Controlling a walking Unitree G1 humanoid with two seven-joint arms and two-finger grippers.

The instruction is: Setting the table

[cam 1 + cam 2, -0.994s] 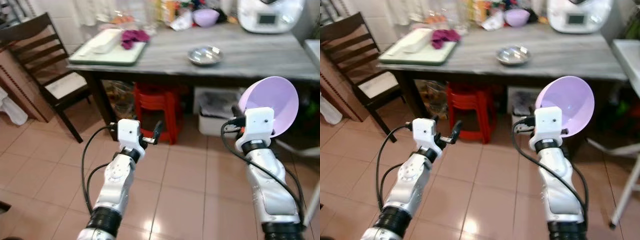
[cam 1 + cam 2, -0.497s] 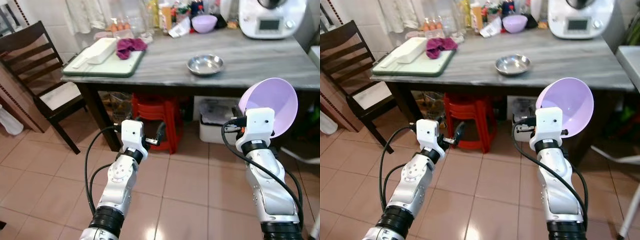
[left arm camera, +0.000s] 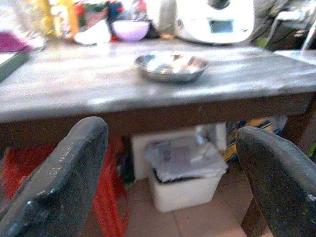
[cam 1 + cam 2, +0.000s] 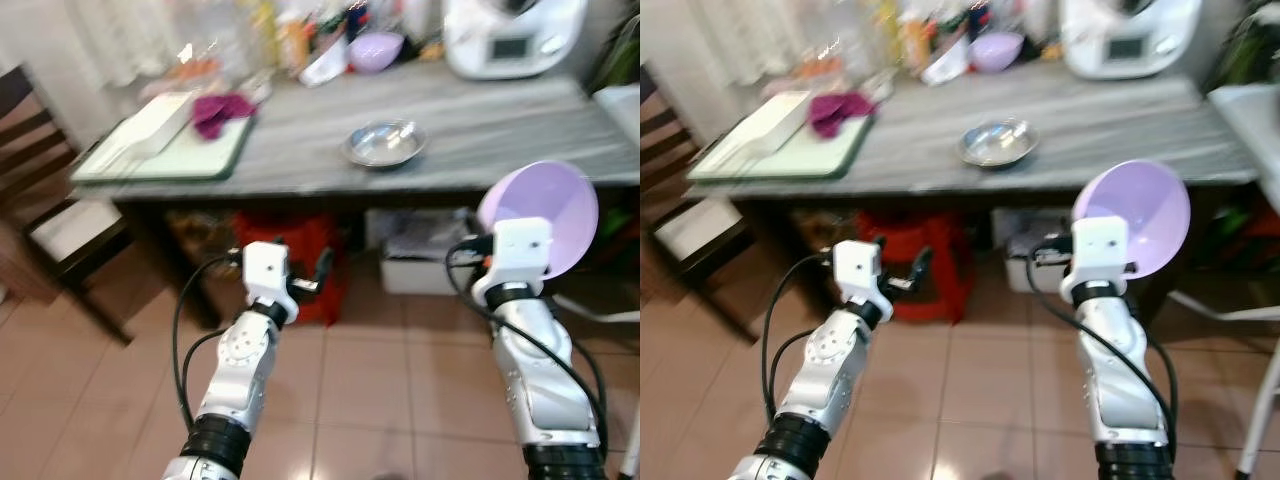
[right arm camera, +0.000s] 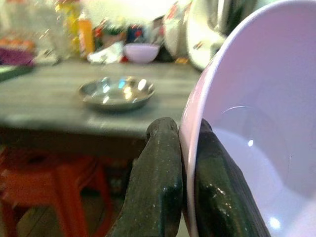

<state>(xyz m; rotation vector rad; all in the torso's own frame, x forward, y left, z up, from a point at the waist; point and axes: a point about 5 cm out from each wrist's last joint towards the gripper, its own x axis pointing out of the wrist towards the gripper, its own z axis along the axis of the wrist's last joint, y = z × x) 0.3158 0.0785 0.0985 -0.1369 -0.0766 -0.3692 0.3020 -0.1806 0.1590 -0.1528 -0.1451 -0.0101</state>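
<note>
1. Two grippers are raised in front of the grey bench (image 4: pixel 500 115); the right gripper (image 5: pixel 183 163) pinches the rim of a lilac bowl (image 4: pixel 540 212), one finger inside and one outside, holding it tilted just short of the bench edge.
2. Left gripper (image 3: pixel 173 163) — fingers spread wide, holding nothing — points level toward the bench, just above its top.
3. On the bench sit a steel dish (image 4: pixel 383 143) (near the middle), a second lilac bowl (image 4: pixel 376 50) at the back, and a green tray (image 4: pixel 160 150) with a magenta cloth (image 4: pixel 220 108).
</note>
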